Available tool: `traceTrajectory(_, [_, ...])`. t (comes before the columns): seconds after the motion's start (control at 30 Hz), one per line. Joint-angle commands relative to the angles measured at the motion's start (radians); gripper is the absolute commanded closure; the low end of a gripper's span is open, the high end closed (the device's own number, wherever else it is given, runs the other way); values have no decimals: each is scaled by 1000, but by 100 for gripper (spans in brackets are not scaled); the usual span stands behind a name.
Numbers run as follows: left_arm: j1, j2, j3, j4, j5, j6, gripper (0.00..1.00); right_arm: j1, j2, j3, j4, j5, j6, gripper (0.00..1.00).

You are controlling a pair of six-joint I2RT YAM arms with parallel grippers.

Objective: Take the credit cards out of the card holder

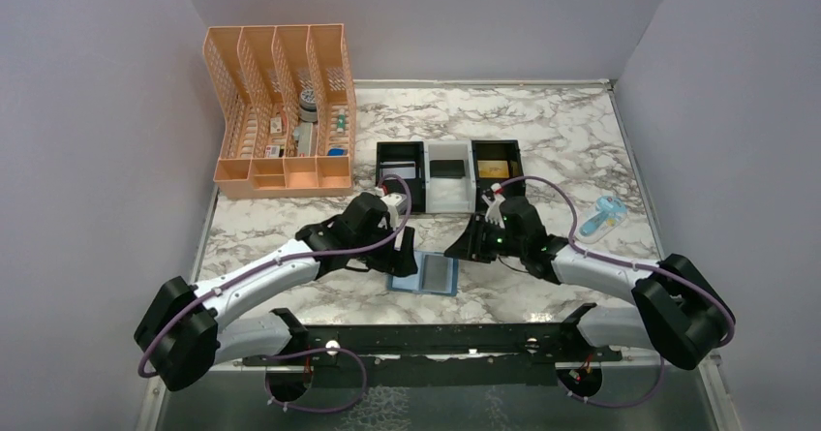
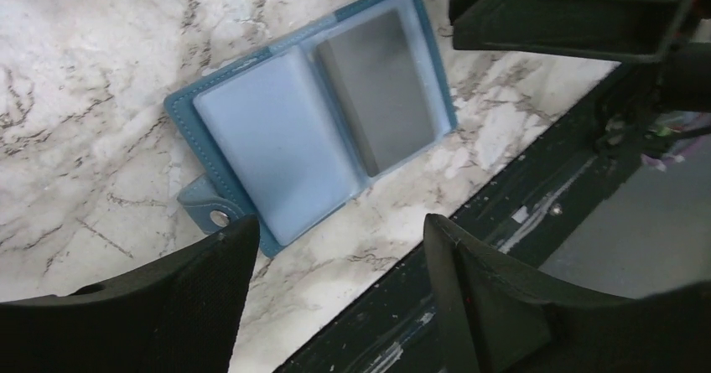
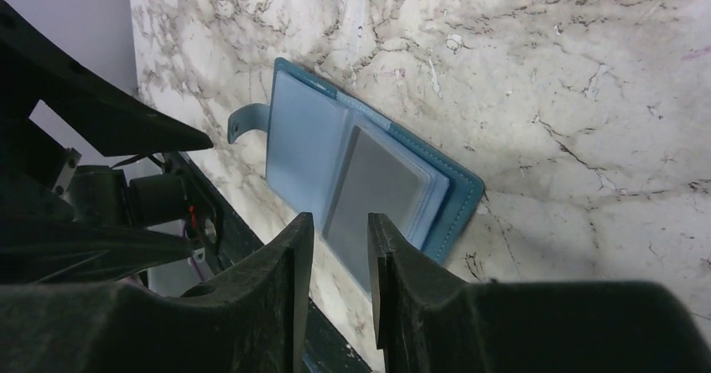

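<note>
**Card holder lying open between two grippers**

The marble table (image 1: 542, 140) is carrying everything. A peach organiser rack (image 1: 281, 111) is standing well beyond the left gripper (image 1: 405, 249), towards the far left corner. A black-and-white tray (image 1: 450, 197) is sitting just beyond both grippers. It is holding a silver-grey card (image 1: 397, 169) in its left compartment, a black card (image 1: 447, 169) in the middle and a gold card (image 1: 492, 169) on the right.

The left gripper (image 2: 335, 222) is hovering with its fingers spread wide and nothing between them. The right gripper (image 3: 339, 222) is facing it, with its fingers narrowly parted and nothing visibly pinched. Its tips are not touching anything.

The card holder (image 2: 277, 147) is lying open and flat on the table, directly under and between the two grippers, near the table's front edge. A grey card (image 3: 373, 193) is sitting in the pocket nearer the right gripper, just past that gripper's fingertips. The pocket nearer the left gripper is showing only a pale blue panel. A small strap tab (image 2: 210, 209) is sticking out on the left gripper's side.
</note>
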Motion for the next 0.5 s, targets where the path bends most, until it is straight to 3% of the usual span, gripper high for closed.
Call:
traceTrajectory(0.0, [-37, 59, -3, 6, -139, -51, 29, 3, 40, -9, 26, -41, 21, 70])
traceTrajectory(0.47, [-103, 177, 0, -23, -279, -56, 46, 9, 163, 14, 108, -133, 35, 77])
